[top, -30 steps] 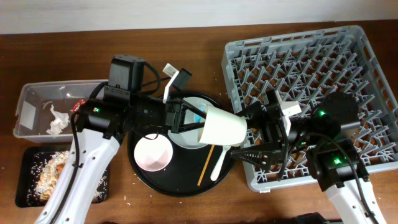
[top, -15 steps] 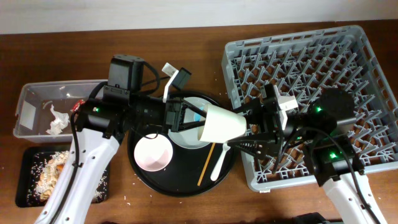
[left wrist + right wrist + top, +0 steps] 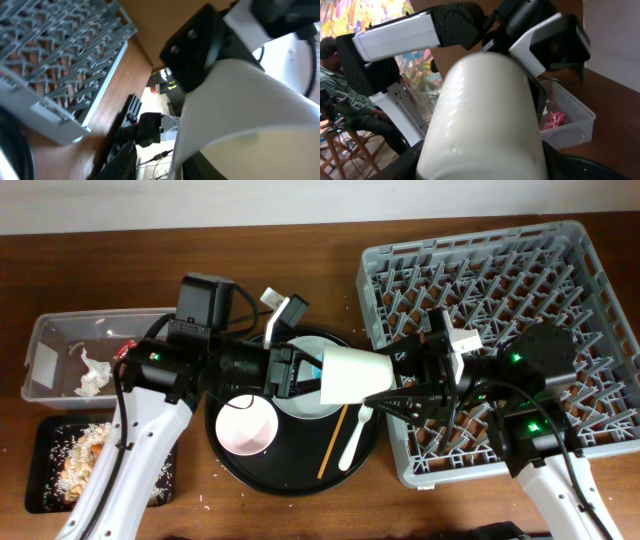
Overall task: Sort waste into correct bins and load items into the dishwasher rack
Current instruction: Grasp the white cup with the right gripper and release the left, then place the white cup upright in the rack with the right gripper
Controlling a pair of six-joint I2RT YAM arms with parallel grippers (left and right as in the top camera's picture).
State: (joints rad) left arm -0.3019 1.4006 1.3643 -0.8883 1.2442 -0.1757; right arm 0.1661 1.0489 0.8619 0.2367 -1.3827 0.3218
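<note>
well, at the nine o'clock end the clear tub (image 3: 40, 330) holds the tissue (image 3: 92, 375) and the red wrapper (image 3: 126, 350). just toward six o'clock from it, the flat black tray (image 3: 40, 435) carries the rice scraps (image 3: 75, 465).

the left gripper (image 3: 292, 370) hangs over the round black tray (image 3: 260, 475) with its fingers looking parted and nothing in them. the bowl (image 3: 245, 428), wooden stick (image 3: 331, 445) and fork (image 3: 352, 442) lie on that tray, not yet loaded.

the white cup (image 3: 355, 375) is off the tray, lying on its side in the air with its mouth toward nine o'clock, just beside the left fingers. the right gripper (image 3: 392, 382) is clamped on its closed end from the three o'clock side. the dishwasher rack (image 3: 500, 270) sits at three o'clock, with no dish showing in it.

the step in hand looks like carrying the cup to the rack. to do it well:
- draw it toward three o'clock first, so the rim clears the left fingers.
- lift it enough to pass over the rack's near wall.
- roll the wrist until the mouth faces down.
- lower it between the pegs, not onto their tips.
- let go only once it sits steady, since a tilted cup could tip off a peg.
</note>
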